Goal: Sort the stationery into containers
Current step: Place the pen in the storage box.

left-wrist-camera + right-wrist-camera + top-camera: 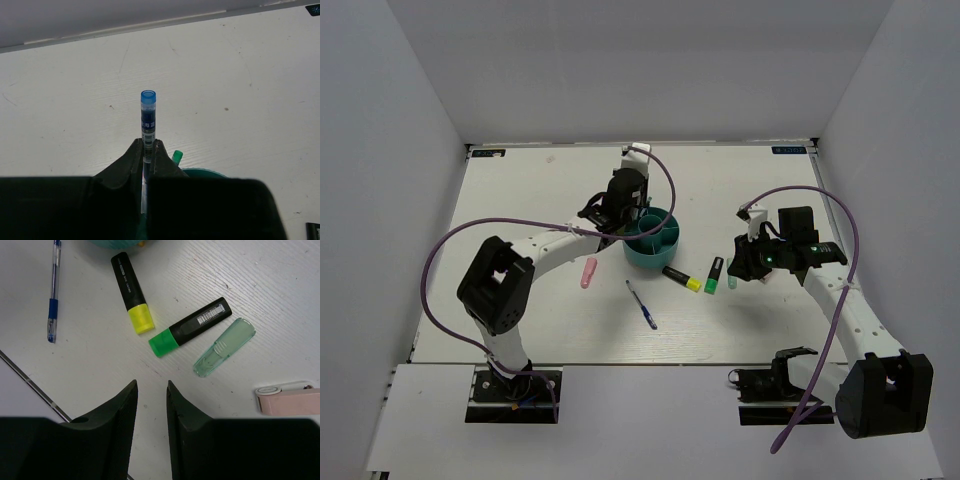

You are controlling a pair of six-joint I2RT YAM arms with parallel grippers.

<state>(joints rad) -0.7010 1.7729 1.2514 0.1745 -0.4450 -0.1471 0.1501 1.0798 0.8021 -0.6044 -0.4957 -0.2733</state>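
Pinching a thin blue pen between closed fingers, the left gripper hangs over the left rim of the teal organizer. Right of the organizer, the right gripper hovers part-open and empty above the yellow-capped marker, green-capped marker and pale green marker.

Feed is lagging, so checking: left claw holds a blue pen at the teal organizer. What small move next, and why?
Probably lower the left claw slightly, then release. It is shut on the blue pen, and the teal organizer shows its rim right beside the claw, so a short descent should seat the pen inside.
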